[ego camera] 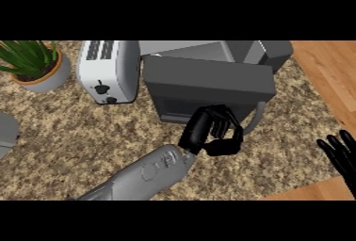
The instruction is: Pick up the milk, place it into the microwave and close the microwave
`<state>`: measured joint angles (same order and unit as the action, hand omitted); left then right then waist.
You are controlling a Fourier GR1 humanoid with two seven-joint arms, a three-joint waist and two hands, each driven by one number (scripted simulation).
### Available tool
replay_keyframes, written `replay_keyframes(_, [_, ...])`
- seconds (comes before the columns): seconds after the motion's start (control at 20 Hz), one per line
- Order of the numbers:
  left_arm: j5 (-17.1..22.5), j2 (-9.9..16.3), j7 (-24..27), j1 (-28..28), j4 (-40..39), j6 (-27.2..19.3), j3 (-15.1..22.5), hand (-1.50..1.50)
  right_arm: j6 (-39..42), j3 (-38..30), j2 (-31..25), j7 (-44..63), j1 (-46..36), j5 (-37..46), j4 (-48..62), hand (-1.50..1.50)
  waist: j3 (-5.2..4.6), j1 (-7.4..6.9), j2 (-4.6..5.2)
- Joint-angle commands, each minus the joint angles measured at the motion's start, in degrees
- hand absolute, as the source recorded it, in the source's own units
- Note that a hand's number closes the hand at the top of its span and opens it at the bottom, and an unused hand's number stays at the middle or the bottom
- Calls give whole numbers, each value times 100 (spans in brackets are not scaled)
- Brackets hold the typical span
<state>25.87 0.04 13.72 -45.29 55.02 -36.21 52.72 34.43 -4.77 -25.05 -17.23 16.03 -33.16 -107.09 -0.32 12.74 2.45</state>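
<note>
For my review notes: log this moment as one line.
left hand: at microwave door, fingers curled | right hand: open, resting at right edge | milk: not visible

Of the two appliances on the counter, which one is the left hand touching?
The dark grey microwave. The left hand has its fingers up against the microwave's front, near the handle; the white toaster stands untouched beside it, next to the potted plant.

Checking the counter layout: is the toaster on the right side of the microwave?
No, the toaster stands left of the microwave, between it and the potted plant.
</note>
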Motion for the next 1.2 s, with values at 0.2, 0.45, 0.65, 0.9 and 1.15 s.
replay_keyframes(0.2, [786,-4,145,-768,-640,-8,-469,150,-120,-9,-98,280,-106,-286,-218,-150,8,145,88])
replay_keyframes(0.45, [1184,-4,480,-948,-975,153,-699,150,-225,-89,-206,454,-125,-429,-345,-150,3,176,122])
replay_keyframes(0.65, [1386,-4,554,-1134,-1228,180,-794,150,-208,-163,-296,516,-155,-592,-398,-150,6,305,167])
replay_keyframes(0.9, [1799,-4,703,-1045,-1253,407,-855,150,-273,-264,-295,517,-241,-740,-394,-150,11,285,183])
replay_keyframes(1.15, [2065,-4,847,-953,-1366,195,-971,150,-197,-270,-408,620,-264,-973,-449,-150,17,331,225])
